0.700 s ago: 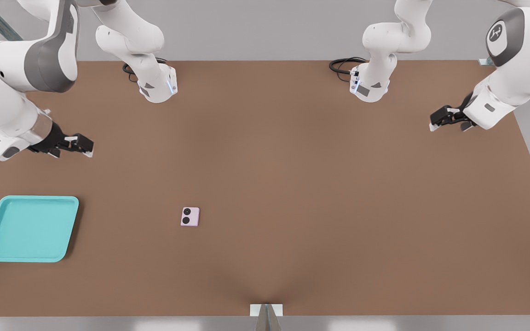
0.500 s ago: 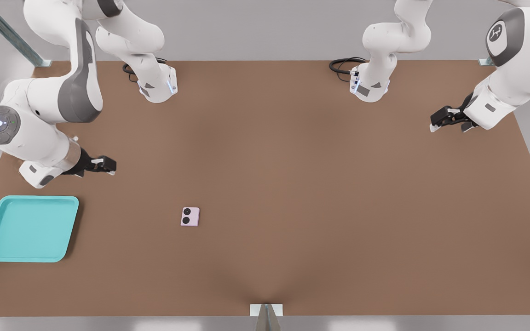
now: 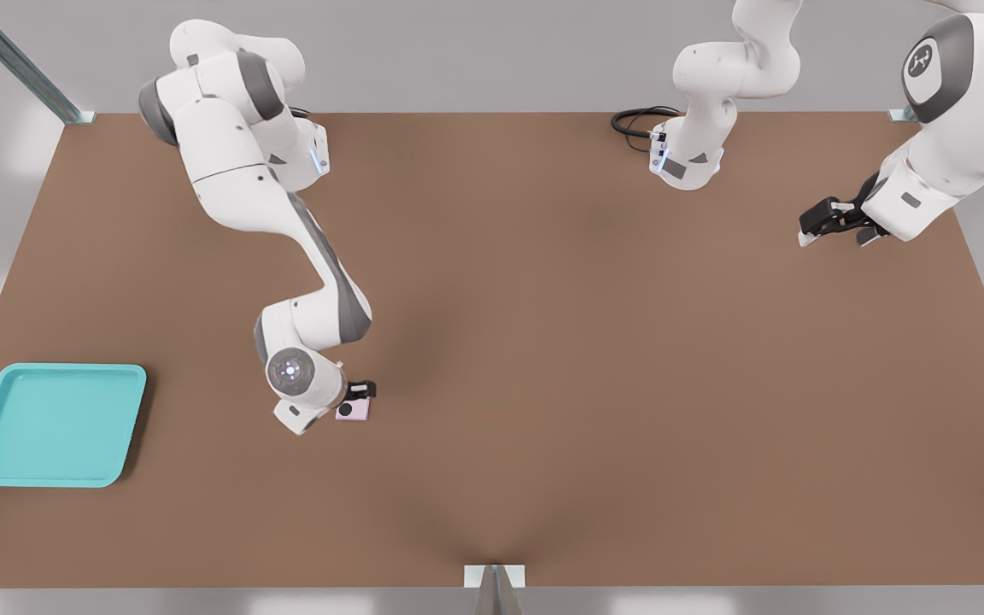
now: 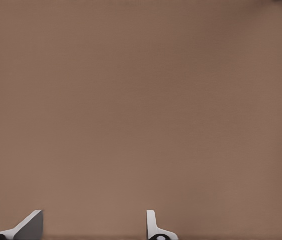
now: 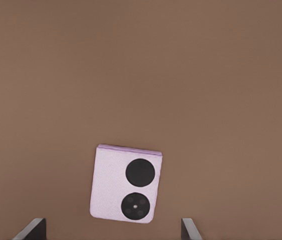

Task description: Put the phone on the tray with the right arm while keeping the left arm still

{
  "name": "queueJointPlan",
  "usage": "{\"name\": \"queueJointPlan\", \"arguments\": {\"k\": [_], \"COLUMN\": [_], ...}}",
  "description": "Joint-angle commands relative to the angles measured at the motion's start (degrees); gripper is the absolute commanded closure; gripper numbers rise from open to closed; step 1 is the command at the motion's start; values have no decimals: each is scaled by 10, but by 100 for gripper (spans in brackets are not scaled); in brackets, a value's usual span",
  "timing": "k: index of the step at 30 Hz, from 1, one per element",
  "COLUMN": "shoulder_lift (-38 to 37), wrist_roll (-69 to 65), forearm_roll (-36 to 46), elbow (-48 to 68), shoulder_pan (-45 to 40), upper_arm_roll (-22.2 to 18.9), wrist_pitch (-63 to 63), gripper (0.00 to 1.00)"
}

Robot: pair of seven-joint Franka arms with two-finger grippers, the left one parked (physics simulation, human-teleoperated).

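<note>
The pale pink phone [image 3: 357, 412] lies flat on the brown table, left of centre in the front view, partly covered by my wrist. My gripper [image 3: 354, 400] hangs directly over it, pointing down. In the right wrist view the phone [image 5: 125, 184] shows its two black lenses, and my gripper [image 5: 111, 233] is open, its fingertips [image 5: 31, 230] spread wider than the phone and not touching it. The turquoise tray [image 3: 55, 424] sits at the front view's far left, with nothing in it, well apart from the phone.
Two arm bases [image 3: 295, 158] [image 3: 687, 162] stand at the back edge with a black cable coil [image 3: 639, 120]. The parked arm's gripper [image 3: 834, 220] hovers near the front view's right edge. A metal bracket [image 3: 494, 581] sits at the near table edge.
My arm has swung from beside the table's left edge, behind the tray, toward the middle, and the gripper now hangs over the phone. Phone and tray have not moved.
</note>
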Motion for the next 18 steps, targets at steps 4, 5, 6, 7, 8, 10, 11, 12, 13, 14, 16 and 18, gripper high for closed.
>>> {"name": "queueJointPlan", "arguments": {"k": [4,5,6,7,8,10,11,12,13,14,16,18], "shoulder_lift": [9,13,17,23,30,41,43,47,49,50,53,56], "wrist_roll": [158,158,157,157,157,157,157,157,157,157,155,153], "forearm_roll": [3,3,3,3,3,3,3,3,2,3,3,3], "elbow": [-33,-33,-33,-33,-33,-33,-33,-33,-33,-34,-38,-37], "shoulder_pan": [-12,-14,-15,-15,-14,-14,-14,-13,-12,-13,-14,-15], "upper_arm_roll": [0,0,0,0,0,4,7,8,8,8,8,8], "wrist_pitch": [113,121,122,125,135,145,146,148,151,152,152,153], "gripper": [0,0,0,0,0,0,0,0,0,0,0,0]}}
